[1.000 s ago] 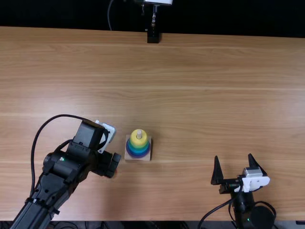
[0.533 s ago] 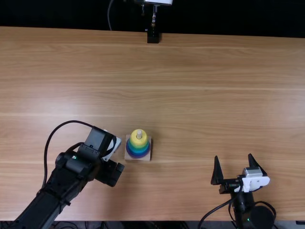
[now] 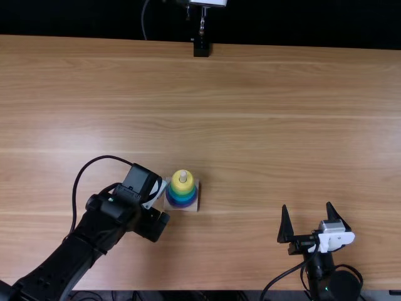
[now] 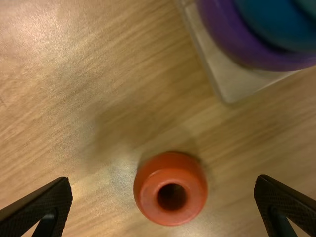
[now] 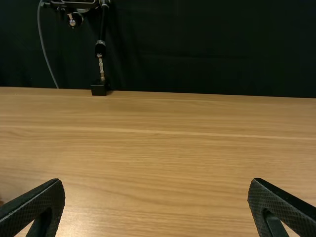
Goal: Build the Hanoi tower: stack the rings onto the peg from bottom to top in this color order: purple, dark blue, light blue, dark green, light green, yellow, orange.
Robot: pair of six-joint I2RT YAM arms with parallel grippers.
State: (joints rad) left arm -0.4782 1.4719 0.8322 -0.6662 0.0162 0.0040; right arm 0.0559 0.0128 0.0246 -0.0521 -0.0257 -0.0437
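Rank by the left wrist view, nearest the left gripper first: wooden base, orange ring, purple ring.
1. Orange ring: lined up between the fingertips of the left gripper.
2. Wooden base: one bare corner points toward the gripper.
3. Purple ring: on the base, behind that corner.

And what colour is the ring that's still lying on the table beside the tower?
Orange-red; it shows best in the left wrist view, where the ring lies hole up.

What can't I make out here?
- Peg below its tip: top view, hidden by the stacked rings.
- Purple ring's far side: left wrist view, cut off by the edge.
- Orange ring's underside: left wrist view, hidden by its own top.
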